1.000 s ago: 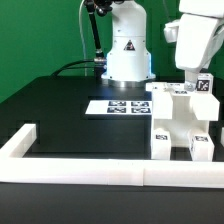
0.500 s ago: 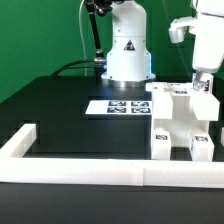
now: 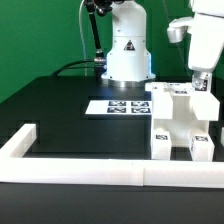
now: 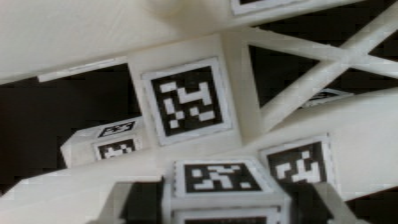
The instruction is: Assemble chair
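**Gripper (image 3: 201,84) at the chair's top, gripping it**

On the black table (image 3: 60,110), inside the white border rail (image 3: 90,172), the chair (image 3: 175,125) lies tipped over at the exterior view's right, beside the marker board (image 3: 116,106). A tagged block (image 4: 219,180) sits between the fingers (image 4: 128,205).

- The black table (image 3: 60,110) carries everything.
- The marker board (image 3: 116,106) lies flat on it.
- The chair (image 3: 180,125) lies just beside the marker board, on the exterior view's right.
- The rail (image 3: 90,172) runs in front of the marker board, well apart from it.
- The robot base (image 3: 127,62) stands just behind the marker board.
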### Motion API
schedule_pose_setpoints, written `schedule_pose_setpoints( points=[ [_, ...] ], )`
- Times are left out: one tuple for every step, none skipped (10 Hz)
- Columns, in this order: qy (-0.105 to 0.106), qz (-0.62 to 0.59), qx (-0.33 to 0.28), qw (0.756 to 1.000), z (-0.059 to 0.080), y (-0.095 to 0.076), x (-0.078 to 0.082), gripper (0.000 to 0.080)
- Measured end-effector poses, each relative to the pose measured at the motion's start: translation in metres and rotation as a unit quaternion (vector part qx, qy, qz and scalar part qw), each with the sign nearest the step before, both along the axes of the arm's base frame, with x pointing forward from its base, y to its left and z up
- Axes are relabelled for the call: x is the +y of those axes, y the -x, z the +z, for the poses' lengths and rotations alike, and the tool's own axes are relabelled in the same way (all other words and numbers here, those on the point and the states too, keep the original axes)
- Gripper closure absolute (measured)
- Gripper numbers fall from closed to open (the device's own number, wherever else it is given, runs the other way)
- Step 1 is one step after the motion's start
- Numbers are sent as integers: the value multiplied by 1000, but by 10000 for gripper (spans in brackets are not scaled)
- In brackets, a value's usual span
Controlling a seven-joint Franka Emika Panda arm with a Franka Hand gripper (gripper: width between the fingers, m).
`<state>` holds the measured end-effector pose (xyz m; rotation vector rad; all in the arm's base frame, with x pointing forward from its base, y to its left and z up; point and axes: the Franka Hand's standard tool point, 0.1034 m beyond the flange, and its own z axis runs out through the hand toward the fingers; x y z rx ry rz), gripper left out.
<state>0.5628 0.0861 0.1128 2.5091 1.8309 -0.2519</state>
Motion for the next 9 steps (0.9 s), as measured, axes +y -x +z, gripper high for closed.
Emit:
schedule_pose_setpoints(
  points=[
    [5,-47,-5,999,0,0,-1,511],
    [9,-88,-8,996,0,0,-4,511],
    [15,-143,-14,990,0,-1,-5,511],
    [20,-188,-19,982,0,-1,-5,511],
    [25,-227,-24,973,0,-1,-6,511],
    [32,-286,-30,957,1,-1,-6,511],
    [37,-328,-34,943,1,-1,-6,511],
    [41,-374,-37,926,1,0,-6,511],
    [45,-430,-39,901,1,0,-6,511]
  ],
)
